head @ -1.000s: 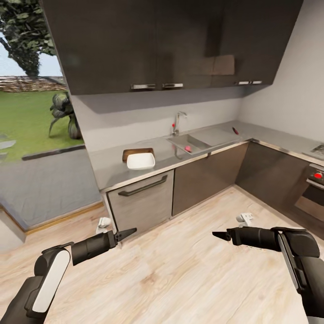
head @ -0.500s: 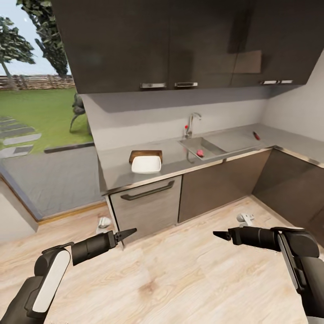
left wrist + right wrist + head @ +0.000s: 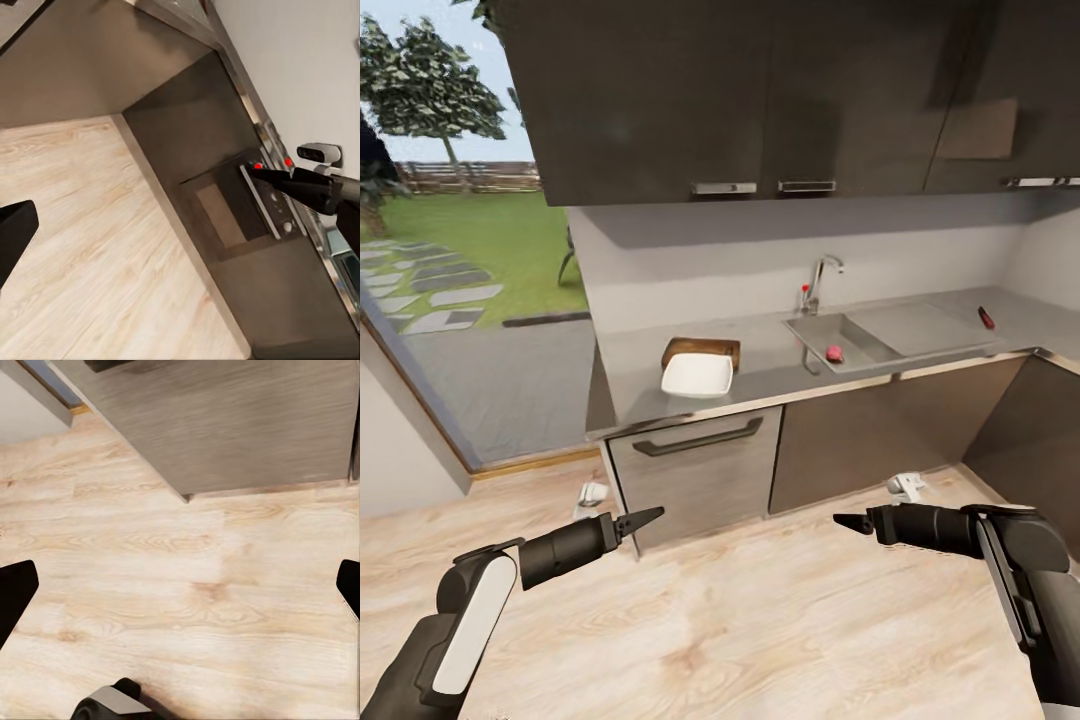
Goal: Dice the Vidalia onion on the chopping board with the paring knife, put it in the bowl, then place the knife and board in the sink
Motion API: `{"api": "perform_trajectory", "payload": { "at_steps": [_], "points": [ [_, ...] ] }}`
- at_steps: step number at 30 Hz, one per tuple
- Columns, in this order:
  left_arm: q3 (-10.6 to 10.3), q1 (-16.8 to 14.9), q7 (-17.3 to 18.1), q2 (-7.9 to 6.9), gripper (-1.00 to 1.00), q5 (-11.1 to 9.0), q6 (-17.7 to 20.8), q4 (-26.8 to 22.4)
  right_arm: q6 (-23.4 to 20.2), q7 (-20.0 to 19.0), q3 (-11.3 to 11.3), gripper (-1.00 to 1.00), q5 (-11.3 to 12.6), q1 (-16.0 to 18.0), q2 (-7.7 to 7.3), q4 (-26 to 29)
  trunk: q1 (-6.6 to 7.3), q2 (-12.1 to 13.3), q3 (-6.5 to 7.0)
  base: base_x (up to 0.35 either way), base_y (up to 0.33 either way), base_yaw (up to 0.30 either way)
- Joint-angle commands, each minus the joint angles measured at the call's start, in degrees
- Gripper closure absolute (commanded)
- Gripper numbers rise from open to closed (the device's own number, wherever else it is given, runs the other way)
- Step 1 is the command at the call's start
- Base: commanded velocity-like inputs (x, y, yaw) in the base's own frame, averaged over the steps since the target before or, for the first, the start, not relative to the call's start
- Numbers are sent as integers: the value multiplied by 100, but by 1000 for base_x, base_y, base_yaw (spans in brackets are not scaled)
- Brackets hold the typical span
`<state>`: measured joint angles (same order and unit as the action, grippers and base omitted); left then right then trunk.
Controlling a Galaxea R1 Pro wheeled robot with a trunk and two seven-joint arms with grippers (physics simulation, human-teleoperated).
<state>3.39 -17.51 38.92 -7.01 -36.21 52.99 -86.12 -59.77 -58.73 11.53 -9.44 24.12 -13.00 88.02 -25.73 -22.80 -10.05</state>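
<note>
Head view: robot on approach, nothing picked yet. Vidalia onion (image 3: pixel 834 353) sits in the sink (image 3: pixel 860 345) at 1 o'clock; bowl (image 3: pixel 698 376) touching chopping board (image 3: pixel 705 349) at 12; paring knife (image 3: pixel 986 318) at 2 on countertop (image 3: pixel 770 365). Left gripper (image 3: pixel 641 520) and right gripper (image 3: pixel 850 522) both empty, spread wide. Next: drive closer, reach the sink; cabinet fronts (image 3: pixel 690 460) limit approach.

Both arms held low and forward, elbows bent, forearms angled inward toward each other. Left gripper (image 3: pixel 642 520) points right and slightly up, fingers spread wide open, nothing held. Right gripper (image 3: pixel 850 523) points left, fingers likewise spread wide open, empty. Tips well apart, roughly level. White panel along left upper arm; right arm dark with a narrow light strip.
</note>
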Motion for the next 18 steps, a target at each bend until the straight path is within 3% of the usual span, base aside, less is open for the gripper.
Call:
{"api": "perform_trajectory", "payload": {
  "at_steps": [1,11,18],
  "points": [
    [4,-7,19,4,-100,9,27,-2,-23,-60,7,-100,-58,5,0,5,-6,-12,-15,226,-283,264],
    [4,-7,19,66,-100,51,27,-1,-23,-57,11,-100,-64,5,0,5,-6,-12,-47,226,-283,252],
    [4,-8,19,68,-100,33,27,-2,-23,-58,14,-100,-74,5,0,5,-6,-12,-72,226,-283,171]
  ]
}}
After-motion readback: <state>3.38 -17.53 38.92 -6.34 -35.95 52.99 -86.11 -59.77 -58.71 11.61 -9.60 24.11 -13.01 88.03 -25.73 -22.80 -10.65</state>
